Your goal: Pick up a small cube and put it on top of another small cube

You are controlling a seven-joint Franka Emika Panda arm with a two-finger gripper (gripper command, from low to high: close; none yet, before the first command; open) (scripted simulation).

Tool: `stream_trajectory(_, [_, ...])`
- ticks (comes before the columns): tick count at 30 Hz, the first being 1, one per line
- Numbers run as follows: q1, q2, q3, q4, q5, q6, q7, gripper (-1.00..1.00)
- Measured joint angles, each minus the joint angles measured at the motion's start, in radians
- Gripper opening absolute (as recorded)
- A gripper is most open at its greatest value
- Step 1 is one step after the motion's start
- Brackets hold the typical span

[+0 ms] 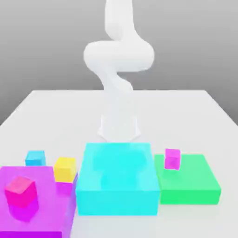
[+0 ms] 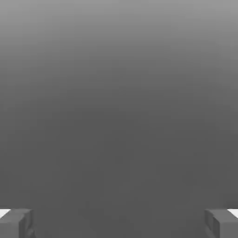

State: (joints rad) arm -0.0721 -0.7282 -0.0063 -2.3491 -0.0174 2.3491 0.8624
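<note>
The hand (image 2: pixel 119 223) stands wide and holds nothing, its two grey fingertips (image 2: pixel 16 223) far apart at the edges of the hand view with only grey ground between them; in the exterior view the white arm (image 1: pixel 118 56) rises behind the large cyan block (image 1: pixel 117 179), well apart from the small things.

The small cyan cube (image 1: pixel 35 158) sits on the white desk (image 1: pixel 56 116) at the exterior view's left, just behind the magenta slab (image 1: pixel 42 218) and just beside the small yellow cube (image 1: pixel 64 169), which stands at that slab's far corner.

The likeliest trouble, as I judge it, is crowding; the yellow cube and the slab's edge lie so near the cyan cube that a widely spread hand coming down could knock one of them, or shove the cyan cube aside before the fingers meet. A second risk is mistaking the target; the large cyan block shares its colour, and a pink cube (image 1: pixel 20 191) on the slab and a magenta cube (image 1: pixel 172 158) on the green slab (image 1: pixel 190 186) are of like size. Stacking could also fail if the cube is let go off-centre on so small a top.

The cyan cube has no long axis, its sides being alike; it rests flat, its faces roughly square to the desk's edges, so either pair of side faces would serve.
</note>
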Motion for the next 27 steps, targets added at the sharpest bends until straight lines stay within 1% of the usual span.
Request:
stream_trajectory(10, [-0.264, 0.289, -0.075, -0.197, -0.076, 0.197, 0.256, 0.0])
stream_trajectory(18, [-0.448, 0.515, -0.172, -0.353, -0.094, 0.353, 0.427, 0.0])
stream_trajectory(21, [-0.501, 0.601, -0.22, -0.412, -0.076, 0.412, 0.473, 0.0])
stream_trajectory(23, [-0.536, 0.658, -0.252, -0.451, -0.046, 0.452, 0.491, 0.0])
stream_trajectory(25, [-0.586, 0.719, -0.264, -0.483, 0.009, 0.495, 0.487, 0.0])
stream_trajectory(27, [-0.603, 0.789, -0.233, -0.484, 0.081, 0.548, 0.447, 0.0])
